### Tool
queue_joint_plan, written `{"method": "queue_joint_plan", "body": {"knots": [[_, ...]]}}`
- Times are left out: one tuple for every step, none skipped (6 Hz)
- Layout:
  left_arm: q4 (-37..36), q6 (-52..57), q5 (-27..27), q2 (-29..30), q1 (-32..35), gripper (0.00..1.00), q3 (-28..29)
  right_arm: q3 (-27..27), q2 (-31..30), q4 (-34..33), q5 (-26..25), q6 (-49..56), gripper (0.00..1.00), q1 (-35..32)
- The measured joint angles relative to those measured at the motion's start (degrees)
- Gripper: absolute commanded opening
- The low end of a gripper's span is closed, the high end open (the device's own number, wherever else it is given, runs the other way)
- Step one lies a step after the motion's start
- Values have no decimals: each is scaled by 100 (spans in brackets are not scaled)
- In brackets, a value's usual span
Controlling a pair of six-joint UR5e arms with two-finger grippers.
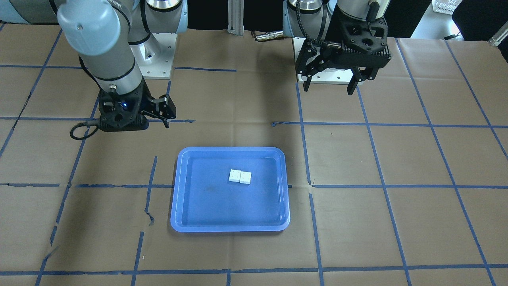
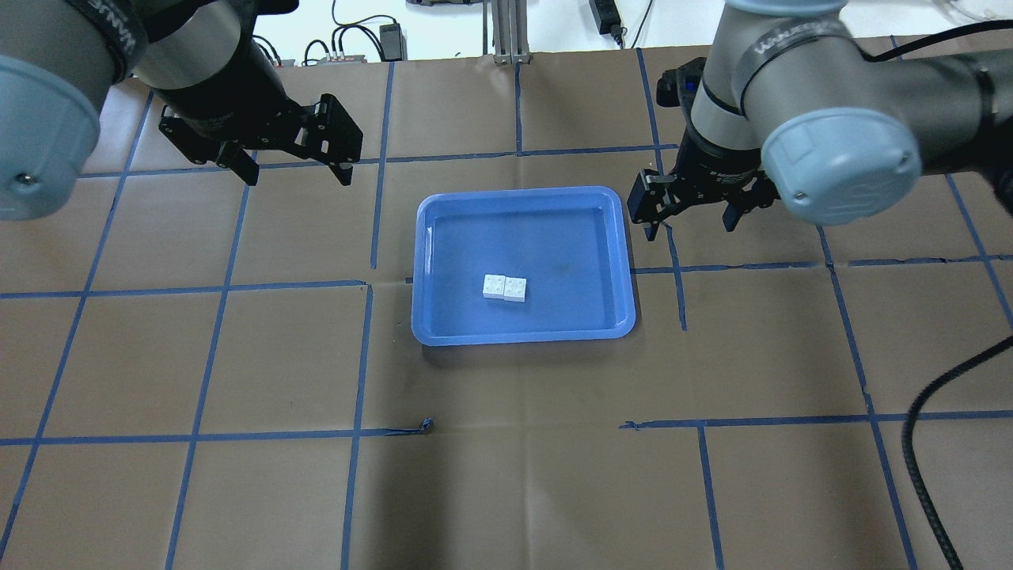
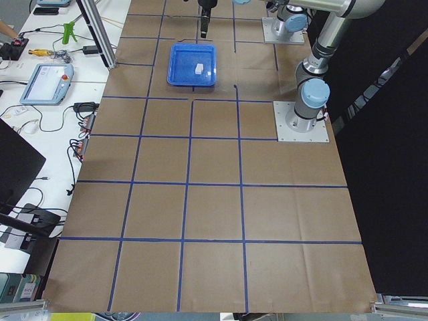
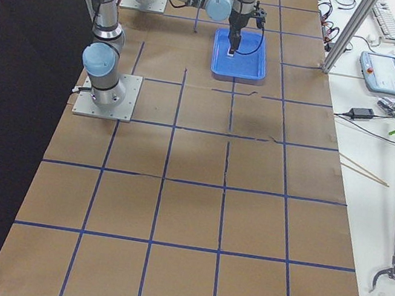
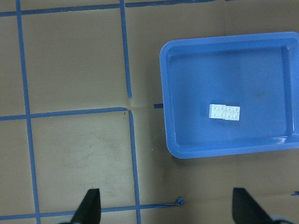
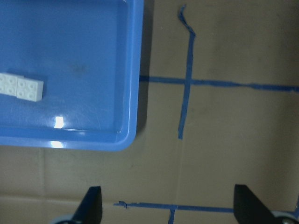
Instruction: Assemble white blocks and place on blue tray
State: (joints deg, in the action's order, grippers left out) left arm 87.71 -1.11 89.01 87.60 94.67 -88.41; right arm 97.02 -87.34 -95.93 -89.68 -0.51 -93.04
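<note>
The two white blocks (image 2: 505, 288) lie side by side, touching, studs up, near the middle of the blue tray (image 2: 419, 277). They also show in the front view (image 1: 240, 176) and in the left wrist view (image 5: 224, 112). In the right wrist view they sit at the left edge (image 6: 21, 86). My left gripper (image 2: 294, 170) is open and empty, raised over the table off the tray's far left corner. My right gripper (image 2: 688, 226) is open and empty, just off the tray's right rim.
The table is covered in brown paper with a blue tape grid (image 2: 372, 356). The arm base plates (image 1: 156, 59) stand at the robot's edge. A side bench with a tablet and tools (image 3: 43, 83) lies beyond the table.
</note>
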Motion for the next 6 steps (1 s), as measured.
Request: {"method": "queue_joint_plan", "body": {"knots": [[0,4,-7,21,-12,99,-1,-219,-212,430,-45,-85,100,132],[0,5,-7,29,-16,99,-4,-536,-279,812,-110,-105,100,205],[0,6,-4,29,-18,99,-7,-824,-281,1151,-141,-107,100,238],[1,6,-2,29,-18,99,-9,-939,-274,1290,-141,-107,100,247],[0,6,-8,29,-22,99,-8,-960,-266,1328,-136,-108,100,250],[-2,6,-16,29,-25,99,-4,-953,-261,1340,-132,-107,100,251]]}}
